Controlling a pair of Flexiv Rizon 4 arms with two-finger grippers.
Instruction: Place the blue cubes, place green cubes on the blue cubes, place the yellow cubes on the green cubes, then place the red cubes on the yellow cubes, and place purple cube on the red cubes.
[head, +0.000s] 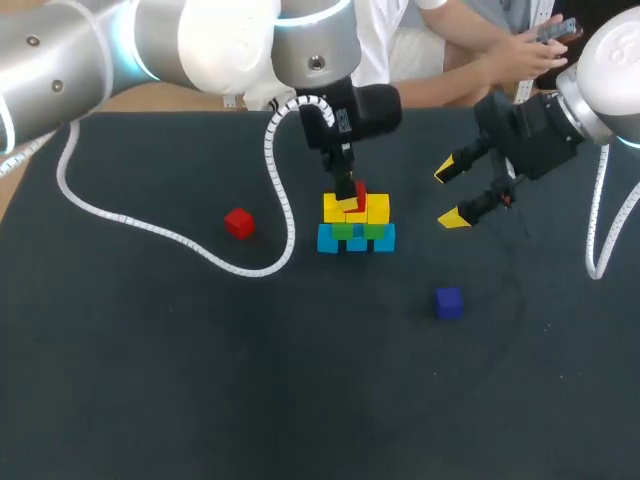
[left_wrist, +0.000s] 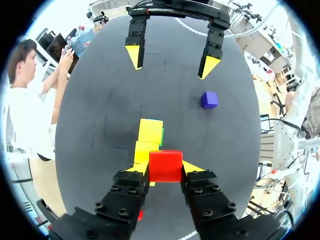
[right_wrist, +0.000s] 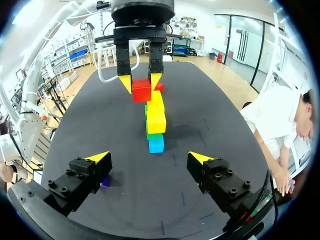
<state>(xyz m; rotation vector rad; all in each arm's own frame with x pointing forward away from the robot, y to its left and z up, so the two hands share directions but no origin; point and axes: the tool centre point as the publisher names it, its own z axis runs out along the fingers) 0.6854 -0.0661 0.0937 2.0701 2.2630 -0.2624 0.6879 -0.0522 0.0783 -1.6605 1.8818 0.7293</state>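
Now, red cube (left_wrist: 165, 165) in left gripper (left_wrist: 168, 169)

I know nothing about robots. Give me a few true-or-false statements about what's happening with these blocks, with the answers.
1. The left pincer holds a red cube. True.
2. The right pincer grips the purple cube. False: it is open and empty; the purple cube lies on the table.
3. A loose red cube lies away from the stack. True.
4. Green cubes form the stack's bottom layer. False: blue cubes do.
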